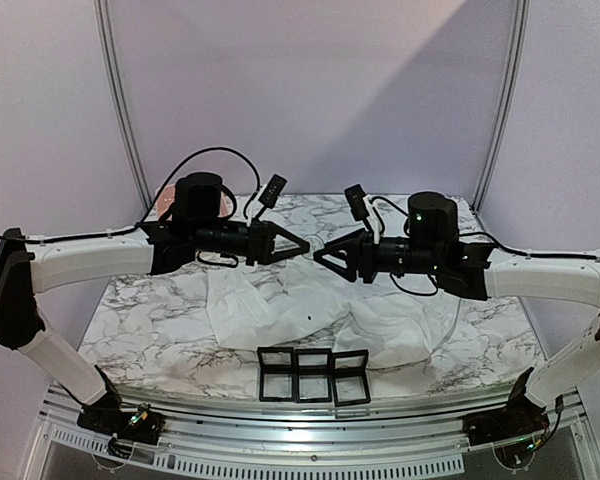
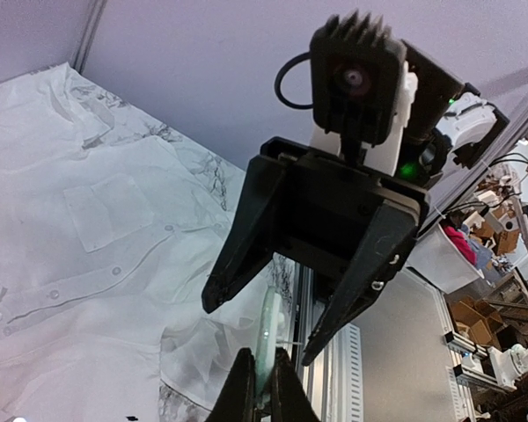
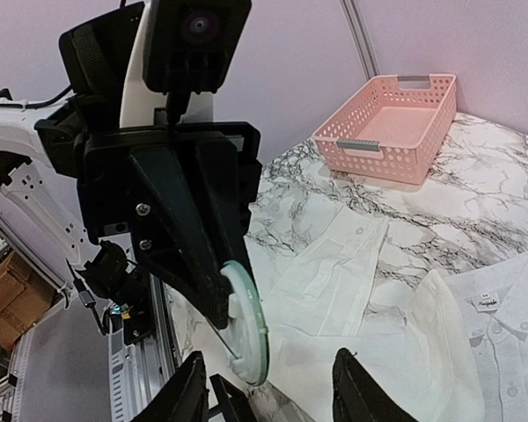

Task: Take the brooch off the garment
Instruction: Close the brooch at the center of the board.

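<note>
The two arms are reaching toward each other in the air above the marble surface [image 1: 140, 320], and their tips are almost meeting. The left claw [image 2: 266, 389] is squeezing tight on the brooch [image 3: 246, 323]. The brooch is a flat round thing, pale white with a greenish edge. The left claw is holding it by one edge, up in the air, so the brooch is not touching the garment [image 1: 310, 318]. The right claw [image 3: 273, 387] is facing the left one. Its two fingers are standing apart, one on each side of the brooch, and they are not pinching it. The garment is lying spread out and wrinkly on the surface, right under both claws. It is a big white shirt with small buttons, a chest pocket and a collar. A pink basket [image 3: 383, 151] with little holes in its walls is sitting at the far left of the surface, near the shirt but not touching it. Three black square frames [image 1: 313, 374] are sitting in a row at the near edge of the surface, just beside the bottom of the shirt.
</note>
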{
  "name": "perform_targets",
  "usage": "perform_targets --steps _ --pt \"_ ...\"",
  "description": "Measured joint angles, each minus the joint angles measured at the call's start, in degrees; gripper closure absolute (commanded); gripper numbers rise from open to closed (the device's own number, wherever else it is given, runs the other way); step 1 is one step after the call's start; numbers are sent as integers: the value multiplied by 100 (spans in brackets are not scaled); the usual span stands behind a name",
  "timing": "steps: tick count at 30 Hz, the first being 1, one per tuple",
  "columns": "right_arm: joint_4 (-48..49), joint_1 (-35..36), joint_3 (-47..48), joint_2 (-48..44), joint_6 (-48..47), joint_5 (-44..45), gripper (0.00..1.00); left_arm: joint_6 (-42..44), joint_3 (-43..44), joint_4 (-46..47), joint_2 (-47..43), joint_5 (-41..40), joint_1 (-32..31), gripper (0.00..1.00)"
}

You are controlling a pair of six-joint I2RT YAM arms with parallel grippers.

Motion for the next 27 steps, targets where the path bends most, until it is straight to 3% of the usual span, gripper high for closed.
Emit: perform_targets --steps 27 --pt "195 4 74 219 151 -4 73 -15 -33 76 0 55 -2 100"
